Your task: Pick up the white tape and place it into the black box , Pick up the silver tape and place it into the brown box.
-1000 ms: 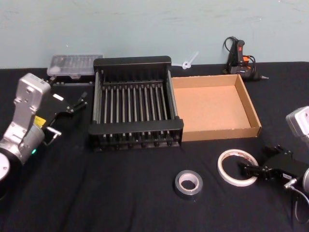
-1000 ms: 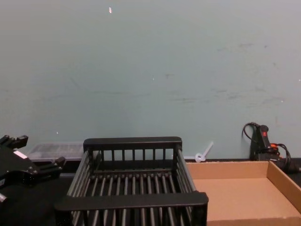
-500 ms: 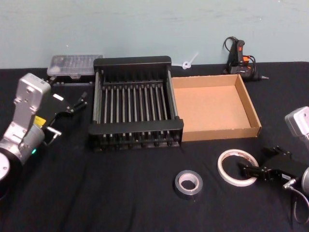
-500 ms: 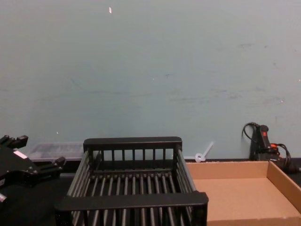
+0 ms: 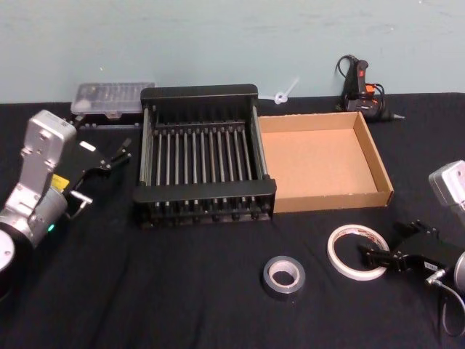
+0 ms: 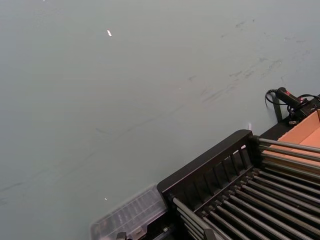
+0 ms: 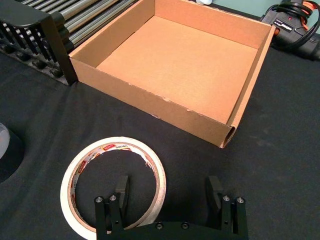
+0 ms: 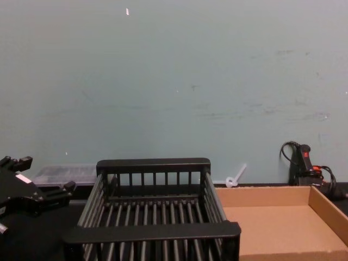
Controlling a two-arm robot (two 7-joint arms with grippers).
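Note:
The white tape (image 5: 356, 251) lies flat on the black table in front of the brown box (image 5: 334, 200). My right gripper (image 5: 391, 241) is low at the tape's right side and open. In the right wrist view the right gripper (image 7: 167, 188) has one finger (image 7: 121, 184) inside the white tape (image 7: 112, 185) ring and the other outside it. The silver tape (image 5: 283, 276) lies flat to the left of the white roll; its edge also shows as silver tape (image 7: 7, 150). The black box (image 5: 203, 190) stands left of the brown box. My left gripper (image 5: 120, 153) hangs open left of the black box.
A clear plastic case (image 5: 112, 99) sits behind the black box at the back left. A black and orange glue gun (image 5: 361, 89) with its cable stands behind the brown box. The brown box (image 7: 150, 102) front wall stands close beyond the white tape.
My right gripper has shifted very slightly by the white tape. The tapes, the boxes and the left arm have not moved.

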